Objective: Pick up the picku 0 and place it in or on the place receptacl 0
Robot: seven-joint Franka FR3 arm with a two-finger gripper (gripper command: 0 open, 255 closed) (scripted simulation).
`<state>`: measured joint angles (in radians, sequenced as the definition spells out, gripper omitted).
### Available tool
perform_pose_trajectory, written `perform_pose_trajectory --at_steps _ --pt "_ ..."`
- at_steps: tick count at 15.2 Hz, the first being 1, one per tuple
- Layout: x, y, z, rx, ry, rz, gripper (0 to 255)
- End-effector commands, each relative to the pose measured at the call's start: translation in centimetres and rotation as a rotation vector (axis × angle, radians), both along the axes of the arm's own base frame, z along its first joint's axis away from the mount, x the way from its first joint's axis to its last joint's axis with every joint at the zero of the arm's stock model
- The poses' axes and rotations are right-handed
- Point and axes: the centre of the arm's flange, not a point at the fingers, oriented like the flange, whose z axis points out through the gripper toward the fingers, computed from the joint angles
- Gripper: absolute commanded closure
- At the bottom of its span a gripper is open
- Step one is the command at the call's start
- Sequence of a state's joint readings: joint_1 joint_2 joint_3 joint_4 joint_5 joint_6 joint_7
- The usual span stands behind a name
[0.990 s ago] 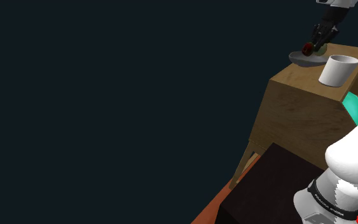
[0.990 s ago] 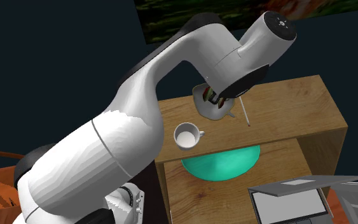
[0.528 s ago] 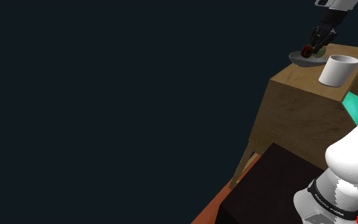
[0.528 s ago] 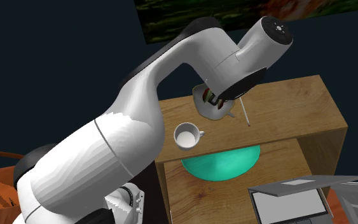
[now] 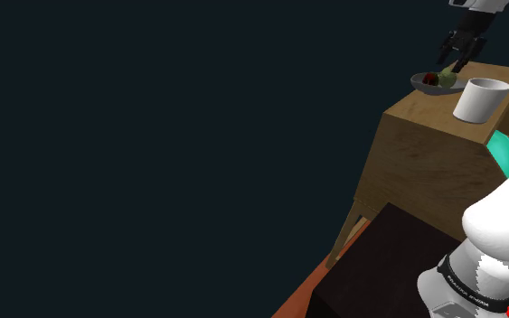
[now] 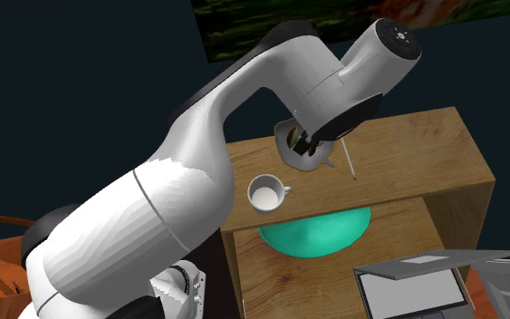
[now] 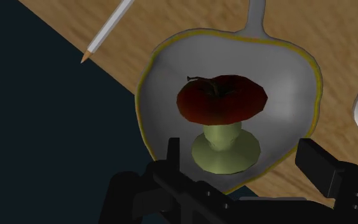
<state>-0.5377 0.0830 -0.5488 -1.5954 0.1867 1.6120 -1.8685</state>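
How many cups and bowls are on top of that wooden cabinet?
2. A grey bowl holding an apple core sits near a corner of the cabinet top; a white mug stands beside it, apart. The arm may hide more.

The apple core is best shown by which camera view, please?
The wrist view: the apple core lies whole in the grey dish. The shoulder view shows a small far red-green speck; in the second exterior view the arm mostly hides it.
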Motion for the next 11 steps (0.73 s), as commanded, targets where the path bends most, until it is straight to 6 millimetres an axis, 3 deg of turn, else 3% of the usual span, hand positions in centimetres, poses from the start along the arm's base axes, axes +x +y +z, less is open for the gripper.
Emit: perform_pose_trajectory --at_steps 1,3,11 --pt "-0.2 -0.2 2.0 0.0 0.0 0.0 0" --pt "-0.5 -0.5 4.3 0.0 0.0 0.0 0" --pt "-0.5 -0.5 4.3 0.0 0.0 0.0 0"
